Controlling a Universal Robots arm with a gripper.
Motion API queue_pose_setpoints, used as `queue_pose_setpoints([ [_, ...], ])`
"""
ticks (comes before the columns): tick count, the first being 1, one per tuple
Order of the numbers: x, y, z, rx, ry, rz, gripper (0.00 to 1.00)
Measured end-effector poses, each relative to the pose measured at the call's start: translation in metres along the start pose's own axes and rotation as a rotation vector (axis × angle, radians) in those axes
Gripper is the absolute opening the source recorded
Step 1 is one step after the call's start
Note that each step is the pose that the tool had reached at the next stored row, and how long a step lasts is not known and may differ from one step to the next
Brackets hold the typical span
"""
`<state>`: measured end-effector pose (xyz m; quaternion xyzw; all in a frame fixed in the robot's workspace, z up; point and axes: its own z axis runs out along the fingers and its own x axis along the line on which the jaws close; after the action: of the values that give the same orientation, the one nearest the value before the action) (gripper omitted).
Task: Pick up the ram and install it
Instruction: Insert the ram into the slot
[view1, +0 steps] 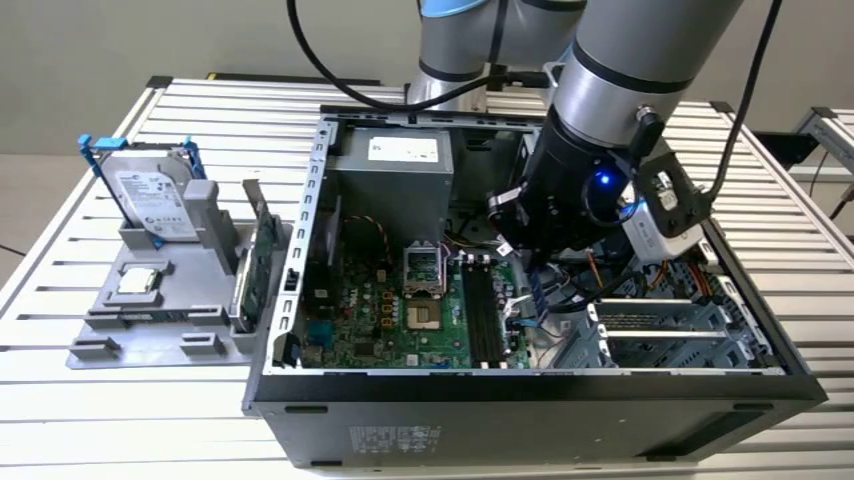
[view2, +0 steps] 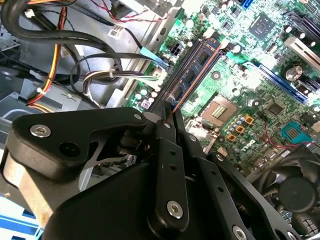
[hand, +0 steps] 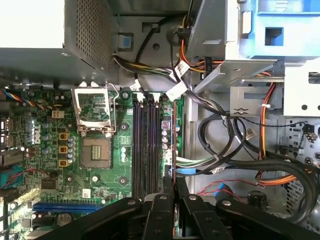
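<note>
The arm reaches down into the open computer case (view1: 534, 380), which lies on its side on the slatted metal worktop (view1: 80, 400). In both wrist views the claw (view2: 167, 117) is pressed together on the ram (view2: 192, 75), pinching the thin dark stick by its upper edge between the two black fingers (hand: 161, 210). The ram stands on edge, lined up lengthwise with the row of black memory slots (hand: 145, 145) on the green motherboard (hand: 100, 175), but in the air off to the cable side of the slots. It is not yet seated. The empty processor socket (hand: 96, 152) lies just beside the slots, toward the board's middle. Bundled black and orange cables (hand: 240, 145) run near the claw on its other side. In the exterior view, a grey parts holder (view1: 160, 300) sits at the worktop's edge on the exterior view's left, right beside the case, carrying an upright hard drive (view1: 150, 200) and a green card (view1: 260, 260) standing on edge.
</note>
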<state>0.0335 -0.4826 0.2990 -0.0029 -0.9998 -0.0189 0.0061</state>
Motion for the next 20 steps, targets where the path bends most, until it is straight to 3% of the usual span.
queue_pose_setpoints([
  [7, 0.0059, 0.0000, 0.0061, 0.0001, 0.0000, 0.000, 0.00],
  [20, 0.0098, 0.0000, 0.0172, 0.0001, 0.0000, 0.001, 0.00],
])
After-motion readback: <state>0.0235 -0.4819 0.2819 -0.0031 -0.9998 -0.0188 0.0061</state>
